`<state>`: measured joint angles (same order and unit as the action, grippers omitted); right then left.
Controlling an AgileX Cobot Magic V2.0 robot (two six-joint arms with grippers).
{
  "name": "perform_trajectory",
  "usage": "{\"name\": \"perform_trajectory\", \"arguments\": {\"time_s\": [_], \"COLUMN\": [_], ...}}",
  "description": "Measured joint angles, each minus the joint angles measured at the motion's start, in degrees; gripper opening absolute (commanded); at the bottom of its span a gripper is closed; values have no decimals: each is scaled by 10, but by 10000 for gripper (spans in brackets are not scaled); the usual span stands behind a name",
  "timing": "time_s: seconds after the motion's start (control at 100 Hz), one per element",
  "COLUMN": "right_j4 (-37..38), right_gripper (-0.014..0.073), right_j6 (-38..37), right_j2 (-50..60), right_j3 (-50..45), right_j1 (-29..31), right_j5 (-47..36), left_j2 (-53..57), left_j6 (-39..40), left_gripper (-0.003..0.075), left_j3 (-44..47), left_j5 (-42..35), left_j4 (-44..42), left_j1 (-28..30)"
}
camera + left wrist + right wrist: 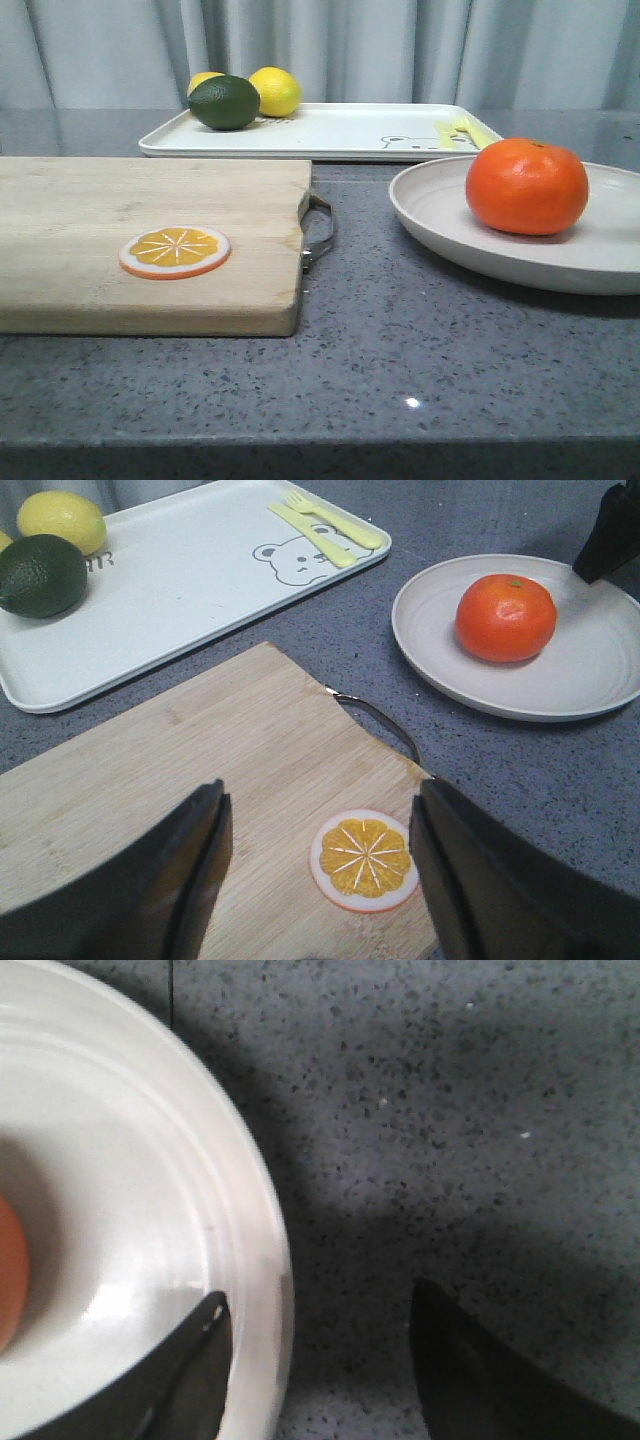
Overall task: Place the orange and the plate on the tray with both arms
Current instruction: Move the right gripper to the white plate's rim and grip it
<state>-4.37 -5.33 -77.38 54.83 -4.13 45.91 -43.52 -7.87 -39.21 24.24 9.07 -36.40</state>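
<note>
The orange (527,186) rests on the off-white plate (440,222) at the right of the counter. The white tray (340,132) lies at the back; its bear drawing and yellow cutlery show in the left wrist view, tray (200,575). My left gripper (320,810) hangs open above the cutting board, far from the orange (506,617) and the plate (590,675). My right gripper (319,1300) is open and straddles the plate rim (255,1240), one finger over the dish, the other over the counter. A sliver of the orange (8,1270) shows. Neither gripper appears in the front view.
A wooden cutting board (150,215) with a metal handle (318,232) fills the left, with a flat orange slice (175,251) on it. A dark green lime (224,102) and lemons (275,91) sit on the tray's left end. Grey speckled counter lies in front.
</note>
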Motion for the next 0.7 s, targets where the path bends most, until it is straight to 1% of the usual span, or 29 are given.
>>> {"name": "perform_trajectory", "arguments": {"time_s": [0.15, 0.2, 0.25, 0.37, 0.42, 0.51, 0.54, 0.7], "right_j4": [-1, -3, -4, -9, -12, -20, -22, -24], "right_gripper": [411, 382, 322, 103, 29, -60, -71, -66], "right_j6": [0, 0, 0, -1, -1, -5, -6, -6], "right_j2": [-24, -32, -36, -37, -37, -37, -37, -37], "right_j3": [0, 0, 0, 4, 4, 6, 7, 7], "right_j1": [0, 0, 0, 0, 0, 0, 0, 0], "right_j5": [0, 1, 1, 1, 1, 1, 0, 0], "left_j2": [0, 0, 0, 0, 0, 0, 0, 0], "left_j6": [0, 0, 0, 0, 0, 0, 0, 0], "left_gripper": [384, 384, 384, 384, 384, 384, 384, 384], "left_j3": [0, 0, 0, 0, 0, 0, 0, 0], "left_j5": [0, 0, 0, -1, -1, -1, -1, -1], "left_j4": [0, 0, 0, 0, 0, -1, -1, -1], "left_j1": [0, 0, 0, 0, 0, 0, 0, 0]}}
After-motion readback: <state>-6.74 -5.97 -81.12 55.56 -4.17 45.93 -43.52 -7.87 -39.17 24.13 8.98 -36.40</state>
